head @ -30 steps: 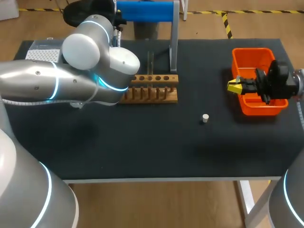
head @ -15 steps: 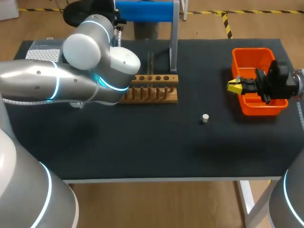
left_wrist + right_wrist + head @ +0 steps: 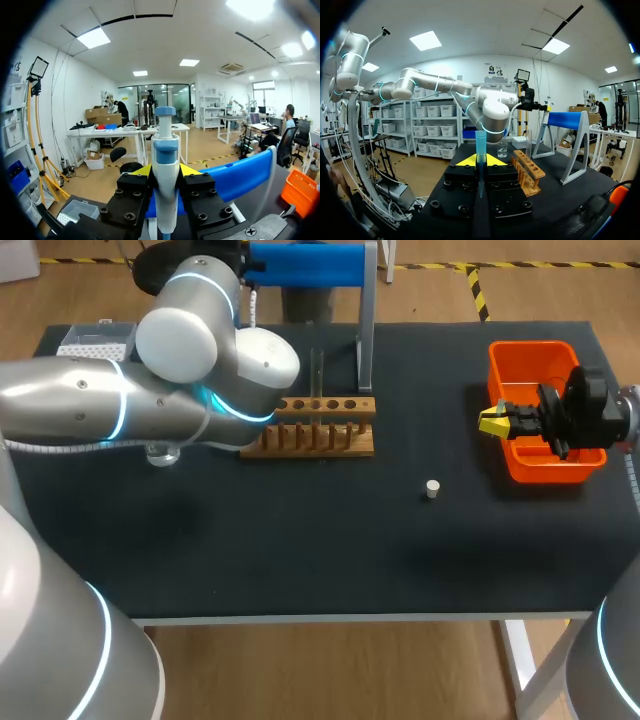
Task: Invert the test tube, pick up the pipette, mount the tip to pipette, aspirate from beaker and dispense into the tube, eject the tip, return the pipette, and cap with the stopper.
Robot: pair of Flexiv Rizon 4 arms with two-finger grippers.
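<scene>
Looking along the left arm's own wrist, the left end effector [image 3: 165, 172] has its yellow-tipped fingers closed narrowly on the white-and-blue pipette [image 3: 165, 145]. The pipette stands upright between them, just in front of the blue cylindrical pipette stand [image 3: 239, 176]. The head view hides this grip behind the bulky silver left arm [image 3: 150, 400], which lies across the far left part of the black surface [image 3: 300, 540].

Only the right wrist view shows the right end effector [image 3: 480, 161] pinching a translucent blue pipette tip [image 3: 480, 145] upright between nearly closed fingers. From above, that end effector sits over the orange plastic bin [image 3: 528, 348] at the right edge, and the tip cannot be made out.

Counted:
- one pipette
- one tip, held
- one clear glass test tube [image 3: 316, 370], upright in the one wooden rack [image 3: 320, 437] toward the far edge at mid-width
- one small white stopper [image 3: 431, 489], alone to the right of the middle
- one glass beaker [image 3: 162, 453], half under the left arm
- one clear tip box [image 3: 92, 340] in the far left corner
- one bin
- one stand
</scene>
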